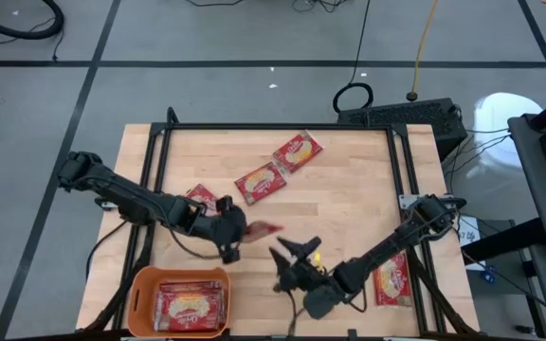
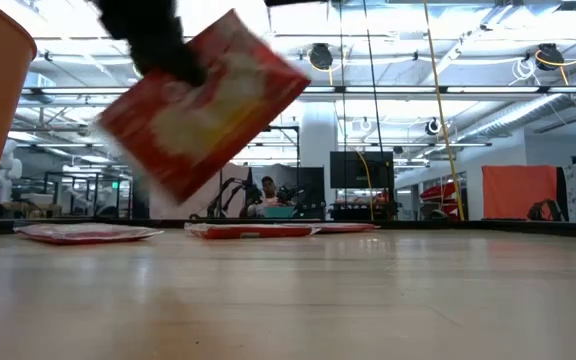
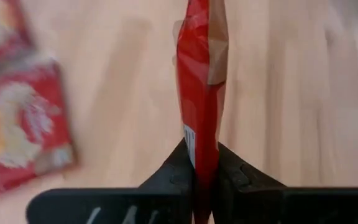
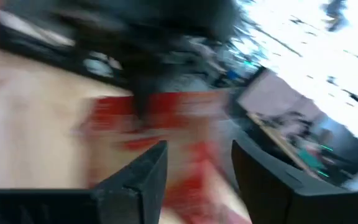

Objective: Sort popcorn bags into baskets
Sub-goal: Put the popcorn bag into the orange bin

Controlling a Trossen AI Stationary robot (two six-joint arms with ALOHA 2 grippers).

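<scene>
Left claw (image 3: 202, 163) pinches popcorn bag (image 3: 201, 74) edge-on; right claw (image 4: 194, 168) apart.

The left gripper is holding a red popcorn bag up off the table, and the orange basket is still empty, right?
Not quite. The left gripper does hold a red popcorn bag off the table, but the orange basket is not empty. The high view shows red bags already lying inside it.
</scene>
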